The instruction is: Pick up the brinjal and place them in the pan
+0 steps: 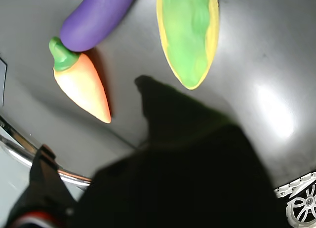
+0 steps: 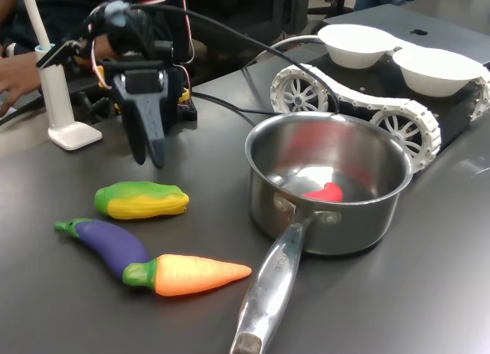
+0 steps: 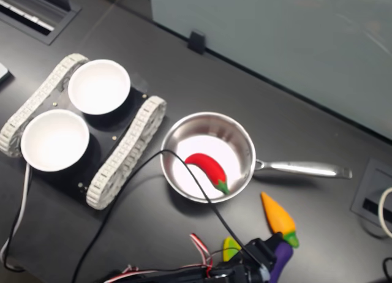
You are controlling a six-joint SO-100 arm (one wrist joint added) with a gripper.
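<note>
The purple brinjal (image 2: 107, 243) lies on the dark table near the first exterior view's left, its green stem end pointing to that side. It also shows in the wrist view (image 1: 98, 18) and, partly hidden by the arm, in the second exterior view (image 3: 283, 255). The steel pan (image 2: 264, 174) stands to the first exterior view's right, handle toward the front, and holds a red chilli (image 2: 325, 193). My gripper (image 2: 151, 161) hangs above the table behind the corn, fingers well apart, holding nothing. In the wrist view its dark tip (image 1: 143, 85) is short of the vegetables.
An orange carrot (image 2: 191, 273) touches the brinjal, and a yellow-green corn (image 2: 142, 201) lies just behind it. A tracked vehicle (image 2: 383, 113) carrying two white bowls (image 2: 356, 44) stands behind the pan. A white lamp base (image 2: 73, 132) and a person's hand (image 2: 15, 82) are at far left.
</note>
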